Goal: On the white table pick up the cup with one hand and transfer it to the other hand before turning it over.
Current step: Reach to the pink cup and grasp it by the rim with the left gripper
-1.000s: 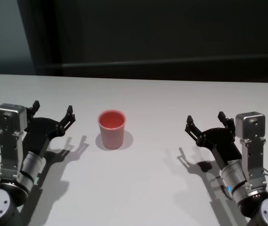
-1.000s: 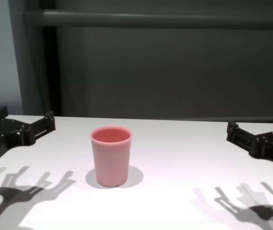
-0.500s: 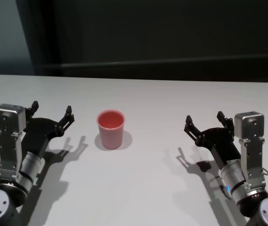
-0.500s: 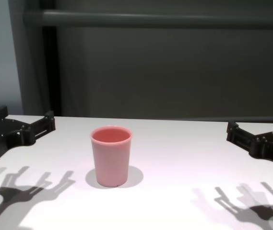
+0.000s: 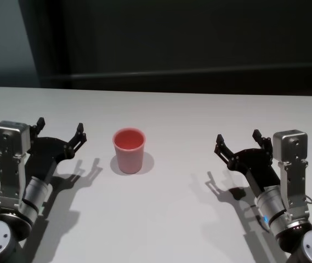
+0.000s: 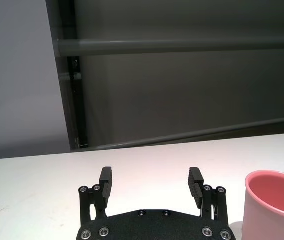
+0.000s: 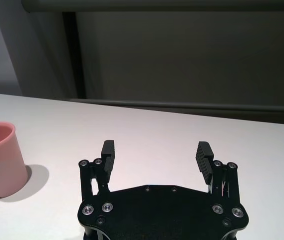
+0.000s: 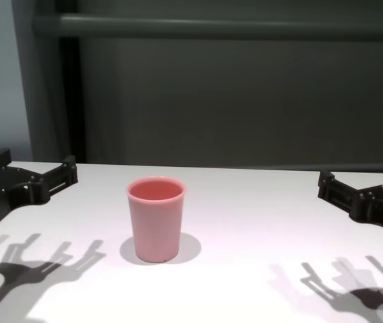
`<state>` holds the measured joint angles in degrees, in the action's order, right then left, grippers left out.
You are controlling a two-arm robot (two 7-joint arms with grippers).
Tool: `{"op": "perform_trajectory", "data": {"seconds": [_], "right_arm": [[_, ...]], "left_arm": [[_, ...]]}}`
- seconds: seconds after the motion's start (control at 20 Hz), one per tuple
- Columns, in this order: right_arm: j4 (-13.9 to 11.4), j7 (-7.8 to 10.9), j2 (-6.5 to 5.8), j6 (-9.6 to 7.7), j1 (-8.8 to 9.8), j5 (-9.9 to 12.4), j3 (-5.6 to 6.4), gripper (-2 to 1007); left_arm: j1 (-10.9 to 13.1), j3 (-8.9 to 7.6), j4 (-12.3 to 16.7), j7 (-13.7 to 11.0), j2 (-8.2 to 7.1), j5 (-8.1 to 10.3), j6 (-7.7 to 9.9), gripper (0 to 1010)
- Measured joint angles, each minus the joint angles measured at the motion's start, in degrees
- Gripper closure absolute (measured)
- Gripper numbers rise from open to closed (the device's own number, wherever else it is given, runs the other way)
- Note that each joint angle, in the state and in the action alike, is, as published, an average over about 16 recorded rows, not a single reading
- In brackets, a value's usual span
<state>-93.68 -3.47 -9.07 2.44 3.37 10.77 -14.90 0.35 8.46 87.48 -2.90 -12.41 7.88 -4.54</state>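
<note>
Standing upright on the white desk (image 5: 166,219), mouth up, the cup (image 5: 129,150) sat between our two arms, nearer the left one. We held the left tool (image 5: 60,131) just beside the cup with its fingers spread and nothing between them; the right tool (image 5: 239,143) hovered well apart, equally spread and empty. Neither touched the cup. We judged the light, tapered cup easy to tip or push away if one finger met its wall before the other. A grip taken low or off-centre could also leave little free wall for the receiving tool at handover. The cup's base and far wall were visible in the head view; the left wrist view cut the cup off at the frame edge, and the chest view cropped both tools.
</note>
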Motion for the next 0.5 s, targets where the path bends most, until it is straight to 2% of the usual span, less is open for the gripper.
{"op": "perform_trajectory", "data": {"seconds": [0.5], "right_arm": [[0.0, 0.0, 0.0, 0.0, 0.0, 0.0, 0.0, 3]], "left_arm": [[0.0, 0.0, 0.0, 0.0, 0.0, 0.0, 0.0, 7]]}}
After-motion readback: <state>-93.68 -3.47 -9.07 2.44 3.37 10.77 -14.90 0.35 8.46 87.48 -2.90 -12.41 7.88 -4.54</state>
